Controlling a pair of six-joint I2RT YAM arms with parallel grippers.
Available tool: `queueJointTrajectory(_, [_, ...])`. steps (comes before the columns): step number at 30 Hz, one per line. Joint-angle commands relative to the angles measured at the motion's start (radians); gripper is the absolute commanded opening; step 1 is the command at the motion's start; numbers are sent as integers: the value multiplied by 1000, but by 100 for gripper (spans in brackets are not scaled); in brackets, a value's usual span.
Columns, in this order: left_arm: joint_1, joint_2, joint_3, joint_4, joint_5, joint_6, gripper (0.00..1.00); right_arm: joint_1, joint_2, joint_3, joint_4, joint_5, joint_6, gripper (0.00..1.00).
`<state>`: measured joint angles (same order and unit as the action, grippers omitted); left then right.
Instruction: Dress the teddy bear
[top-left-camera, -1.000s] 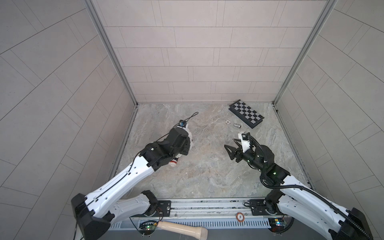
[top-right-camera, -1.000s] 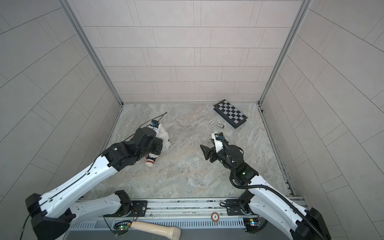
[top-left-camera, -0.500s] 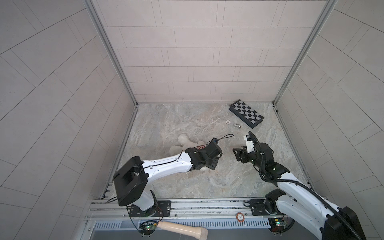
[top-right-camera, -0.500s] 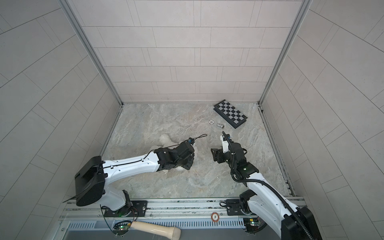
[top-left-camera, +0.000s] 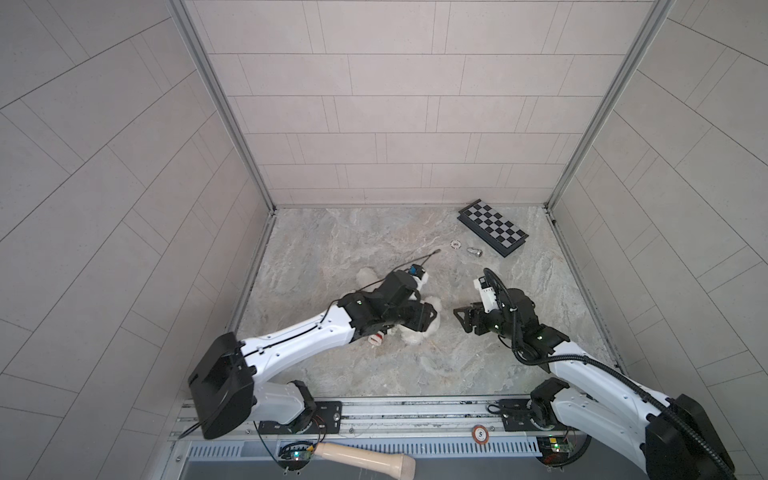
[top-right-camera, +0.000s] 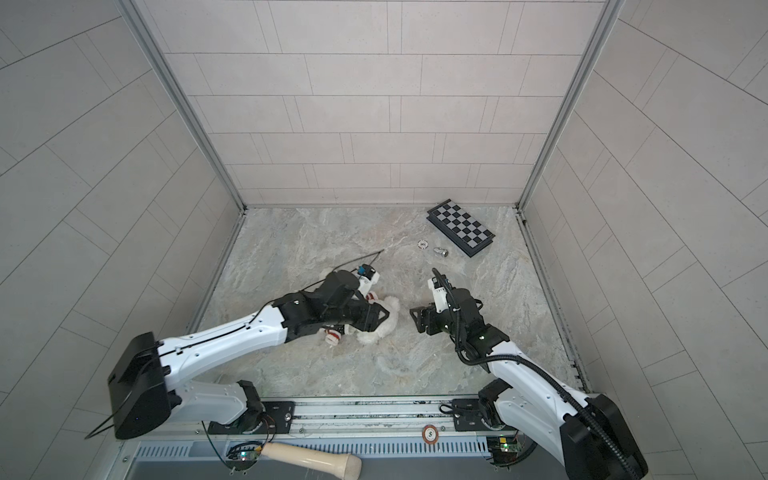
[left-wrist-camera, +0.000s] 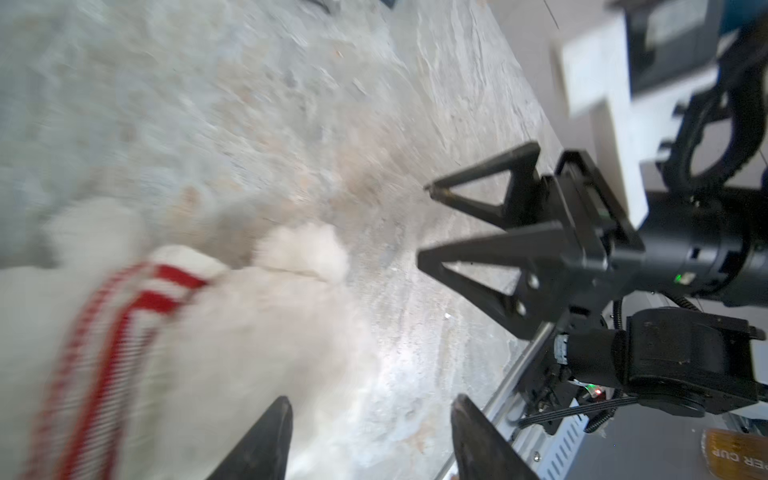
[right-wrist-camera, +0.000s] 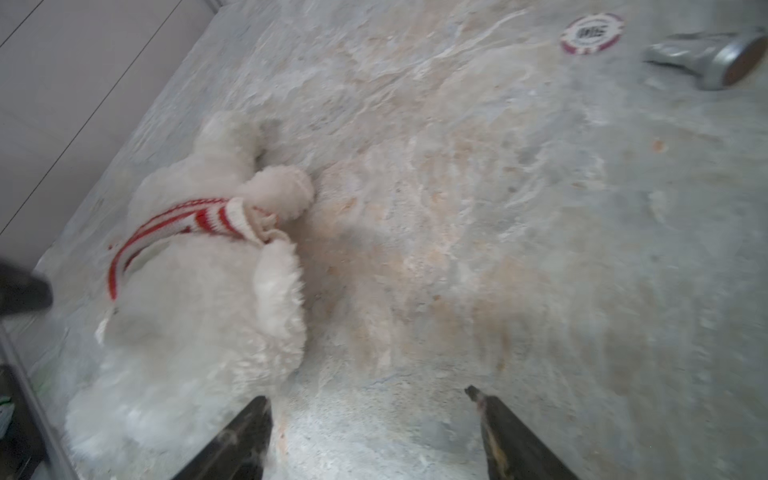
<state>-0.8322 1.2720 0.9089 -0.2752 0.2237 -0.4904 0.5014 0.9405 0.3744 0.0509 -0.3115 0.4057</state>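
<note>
Both agape: left claw (left-wrist-camera: 370, 399), right claw (right-wrist-camera: 365, 395)

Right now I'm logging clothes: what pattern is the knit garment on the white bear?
Red-and-white striped knit garment; right wrist view shows it best.

The fluffy plush teddy bear (right-wrist-camera: 199, 332) is creamy white, and its small knit garment (right-wrist-camera: 208, 218) is striped red and white. The stone-look tabletop (top-left-camera: 374, 241) is marbled grey with beige and rust veins. The flat chequered board (top-left-camera: 492, 227) has black and pale grey squares in a black frame. The round poker chip (right-wrist-camera: 592, 33) is white with red edge marks. The small metal piece (right-wrist-camera: 706, 54) is silver with a brown end. The left gripper (left-wrist-camera: 370, 415) and right gripper (right-wrist-camera: 368, 392) are black.
</note>
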Motion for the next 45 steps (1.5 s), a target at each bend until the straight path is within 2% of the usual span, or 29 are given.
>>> queueJointTrajectory(1, [148,-80,-71,-62,96,69,59,75,39,41,71,15,51,83])
queueJointTrajectory(4, [231,-85,-106,-50,120,99,50,128,98,65,134,13,71,87])
queueJointTrajectory(7, [258,-59,-106,-37,125,126,43,205,158,119,119,61,51,88])
queueJointTrajectory(10, [260,-19,-88,-57,111,164,37,235,214,129,158,71,68,88])
queueJointTrajectory(16, [260,63,-58,-64,90,206,32,265,295,165,157,111,48,88])
queueJointTrajectory(21, [260,115,-31,-79,75,233,29,269,348,169,176,91,53,87])
queueJointTrajectory(27, [258,150,-25,-95,79,252,26,270,393,171,173,102,40,83])
queueJointTrajectory(36, [214,123,-49,-155,66,261,19,296,429,208,128,128,-11,60])
queueJointTrajectory(40, [205,125,-50,-153,63,254,11,299,439,208,128,126,-18,51])
queueJointTrajectory(45, [205,92,-32,-177,51,251,0,307,442,210,113,127,-36,29])
